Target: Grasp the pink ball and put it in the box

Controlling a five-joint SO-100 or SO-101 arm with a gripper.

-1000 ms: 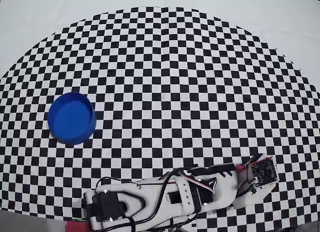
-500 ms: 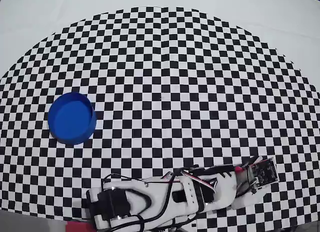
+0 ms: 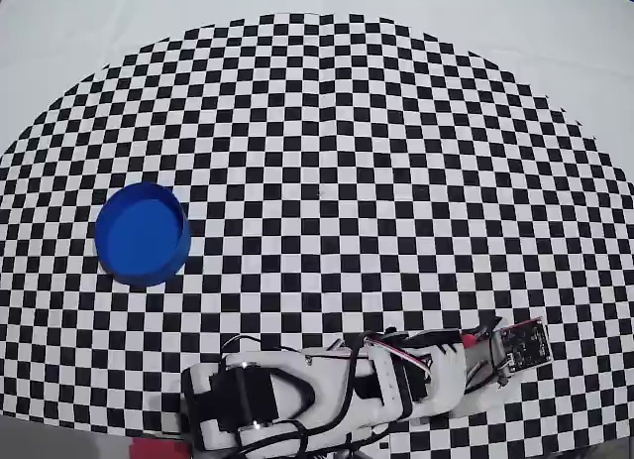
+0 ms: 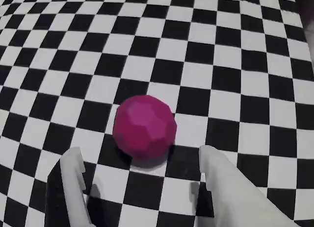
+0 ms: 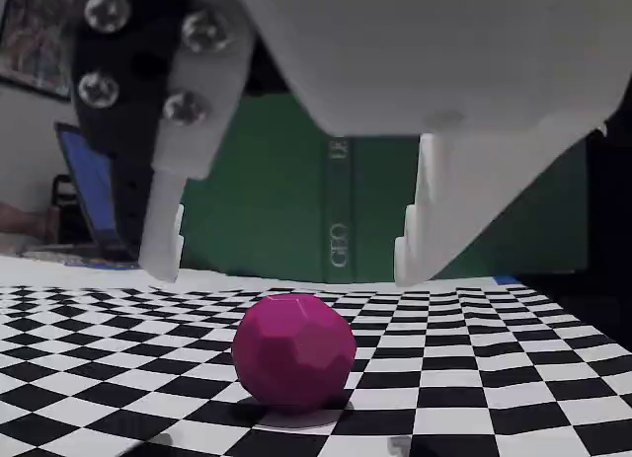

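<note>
The pink faceted ball (image 4: 144, 129) rests on the checkered mat. My gripper (image 4: 141, 153) is open, with one white finger (image 4: 73, 170) to the left of the ball and the other to its right. The gripper (image 5: 286, 271) hangs just above the ball without touching it. The box is a round blue container (image 3: 144, 233) at the left of the overhead view, far from the gripper (image 3: 483, 356). The arm hides the ball in the overhead view.
The black-and-white checkered mat (image 3: 327, 162) covers the table. The arm's white body (image 3: 327, 390) lies along the bottom edge of the overhead view. A green panel (image 5: 296, 210) and a laptop (image 5: 94, 195) stand behind the table.
</note>
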